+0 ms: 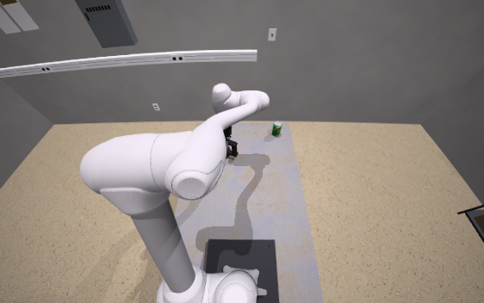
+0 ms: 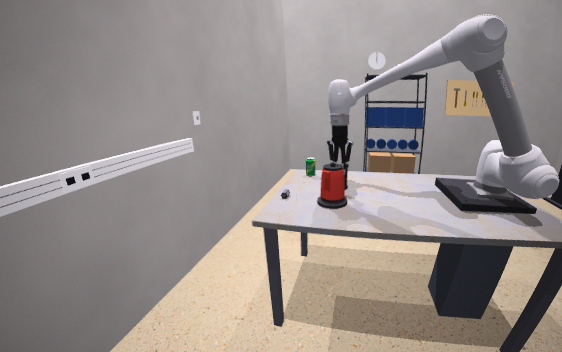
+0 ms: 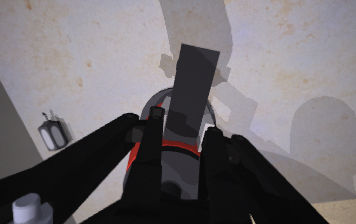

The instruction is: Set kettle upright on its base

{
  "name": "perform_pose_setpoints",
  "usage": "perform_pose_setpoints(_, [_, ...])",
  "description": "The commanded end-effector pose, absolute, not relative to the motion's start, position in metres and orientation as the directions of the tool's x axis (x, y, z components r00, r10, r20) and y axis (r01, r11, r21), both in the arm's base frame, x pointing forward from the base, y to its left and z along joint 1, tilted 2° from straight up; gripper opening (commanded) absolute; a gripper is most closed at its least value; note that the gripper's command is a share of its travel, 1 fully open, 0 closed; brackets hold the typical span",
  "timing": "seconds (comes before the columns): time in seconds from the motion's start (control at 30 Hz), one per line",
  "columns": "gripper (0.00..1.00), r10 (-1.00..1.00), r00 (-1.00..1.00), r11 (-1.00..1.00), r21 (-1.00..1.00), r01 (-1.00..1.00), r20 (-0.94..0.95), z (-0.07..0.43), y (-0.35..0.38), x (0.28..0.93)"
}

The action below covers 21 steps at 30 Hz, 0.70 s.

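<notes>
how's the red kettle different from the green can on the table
The kettle is red with a dark top; the can is green. The kettle looks clearly bigger than the can. The kettle stands on a dark round base, with the claw shut on its top; the can sits straight on the table, nearer the far edge, with nothing touching it. Both stand upright.

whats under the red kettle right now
The kettle stands upright on its round dark base, with the gripper shut on its top. The stud and ring are covered.
</notes>
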State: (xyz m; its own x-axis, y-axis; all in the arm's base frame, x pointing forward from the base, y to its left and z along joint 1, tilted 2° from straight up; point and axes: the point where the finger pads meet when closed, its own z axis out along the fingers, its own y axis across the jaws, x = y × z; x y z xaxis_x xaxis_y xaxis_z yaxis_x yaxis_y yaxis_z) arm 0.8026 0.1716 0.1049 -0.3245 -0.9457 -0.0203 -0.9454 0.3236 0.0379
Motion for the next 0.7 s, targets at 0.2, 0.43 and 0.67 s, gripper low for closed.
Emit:
perform_pose_setpoints(0.2, [0.1, -0.946, -0.324, 0.324, 0.036, -0.946, -0.021, 0.1061, 0.1716, 0.8031])
perform_pose_setpoints(0.43, [0.1, -0.946, -0.324, 0.324, 0.036, -0.946, -0.021, 0.1061, 0.1716, 0.8031])
perform_pose_setpoints(0.67, [0.1, -0.946, -0.324, 0.324, 0.036, -0.946, -0.021, 0.1038, 0.1716, 0.803])
